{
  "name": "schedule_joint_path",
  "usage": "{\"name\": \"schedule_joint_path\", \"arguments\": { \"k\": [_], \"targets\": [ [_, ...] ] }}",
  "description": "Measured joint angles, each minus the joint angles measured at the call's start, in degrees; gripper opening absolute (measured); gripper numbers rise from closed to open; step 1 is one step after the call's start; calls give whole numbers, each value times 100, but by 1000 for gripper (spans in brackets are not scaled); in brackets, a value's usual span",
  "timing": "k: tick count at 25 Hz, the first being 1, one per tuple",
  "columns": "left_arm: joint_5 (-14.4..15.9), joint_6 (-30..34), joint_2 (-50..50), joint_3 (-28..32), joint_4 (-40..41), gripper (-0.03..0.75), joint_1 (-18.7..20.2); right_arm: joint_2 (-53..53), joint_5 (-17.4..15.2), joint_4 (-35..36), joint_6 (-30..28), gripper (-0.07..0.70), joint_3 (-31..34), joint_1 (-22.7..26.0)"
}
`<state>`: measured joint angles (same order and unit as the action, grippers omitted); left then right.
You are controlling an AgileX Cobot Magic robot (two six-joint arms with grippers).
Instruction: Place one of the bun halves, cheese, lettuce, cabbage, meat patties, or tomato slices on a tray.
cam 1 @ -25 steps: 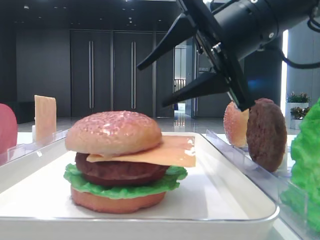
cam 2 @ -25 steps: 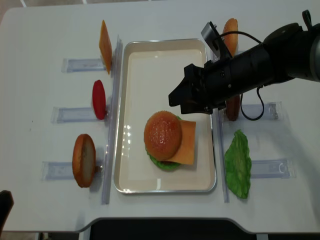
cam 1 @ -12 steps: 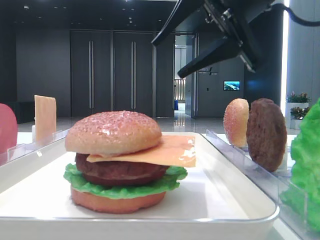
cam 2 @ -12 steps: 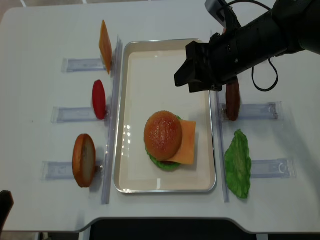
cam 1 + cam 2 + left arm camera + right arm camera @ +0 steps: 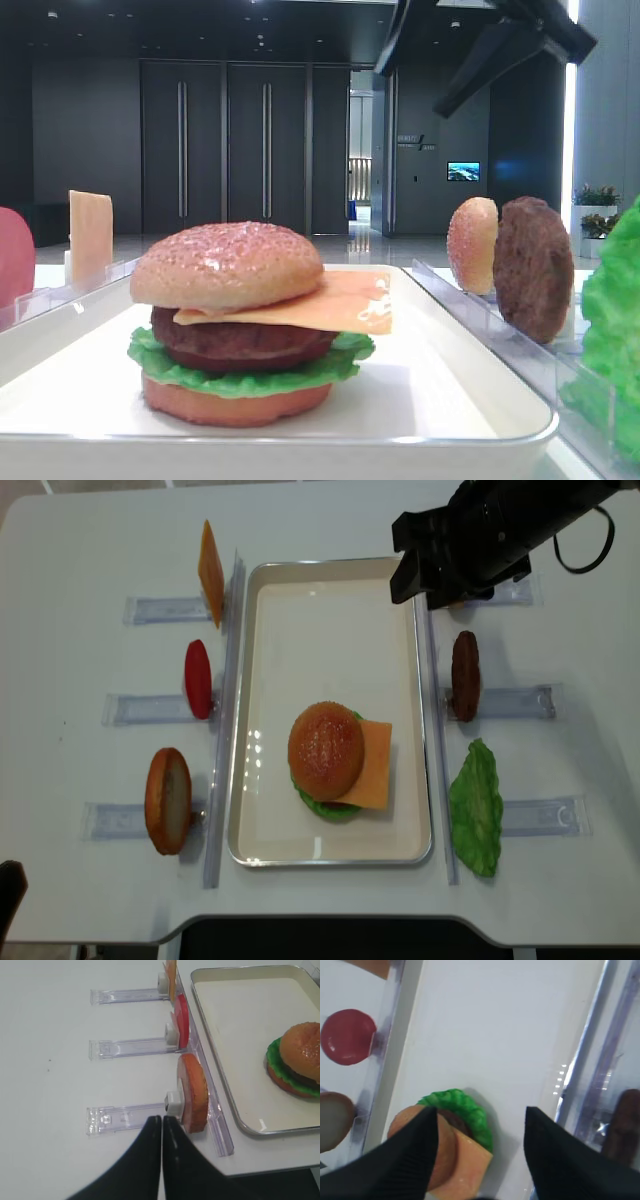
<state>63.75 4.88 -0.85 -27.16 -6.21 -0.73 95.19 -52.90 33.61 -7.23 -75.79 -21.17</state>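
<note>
the stacked burger (image 5: 338,761) sits in the tray (image 5: 330,585). the right gripper (image 5: 412,560) hangs wide and empty over the tray's far right corner; the left gripper (image 5: 161,1125) is pinched closed, left of the tray.

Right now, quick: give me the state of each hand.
Left hand: shut, holding nothing, parked by the spare bun half.
Right hand: open and empty, above the far right corner of the tray.
</note>
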Motion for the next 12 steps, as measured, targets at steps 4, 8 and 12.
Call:
{"name": "schedule_joint_path", "arguments": {
  "k": [4, 8, 12],
  "targets": [
    [0, 0, 0, 0, 0, 0, 0, -25, -262, -1161, 723, 373, -446, 0],
    [0, 0, 0, 0, 0, 0, 0, -25, -575, -2202, 1181, 373, -747, 48],
    [0, 0, 0, 0, 0, 0, 0, -25, -818, -2502, 1232, 373, -804, 442]
  ]
}}
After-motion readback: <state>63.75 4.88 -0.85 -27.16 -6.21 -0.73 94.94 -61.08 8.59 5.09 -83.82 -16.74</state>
